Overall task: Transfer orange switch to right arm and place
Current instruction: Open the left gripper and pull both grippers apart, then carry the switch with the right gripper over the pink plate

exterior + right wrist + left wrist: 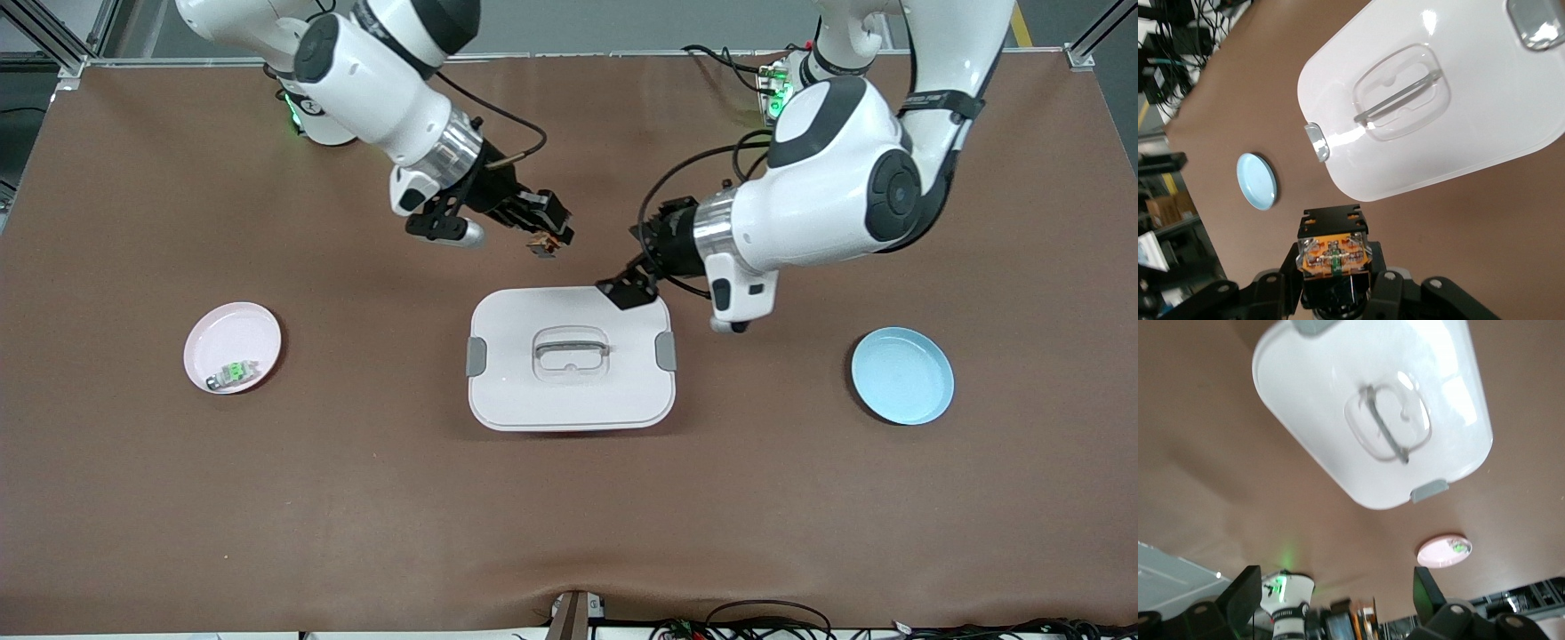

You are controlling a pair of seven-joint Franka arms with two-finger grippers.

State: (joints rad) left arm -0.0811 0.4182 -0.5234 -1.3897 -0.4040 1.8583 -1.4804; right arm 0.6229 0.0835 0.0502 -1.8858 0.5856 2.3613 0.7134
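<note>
The orange switch is a tiny black block with an orange face. My right gripper is shut on it and holds it in the air over the bare table, just past the white container's edge. In the right wrist view the switch sits between the fingers of the right gripper, orange face showing. My left gripper is open and empty over the container's corner toward the left arm's end. In the left wrist view its fingers stand wide apart around the left gripper's gap.
A white lidded container with a clear handle sits mid-table. A pink plate holding a small clear-and-green component lies toward the right arm's end. A blue plate lies toward the left arm's end.
</note>
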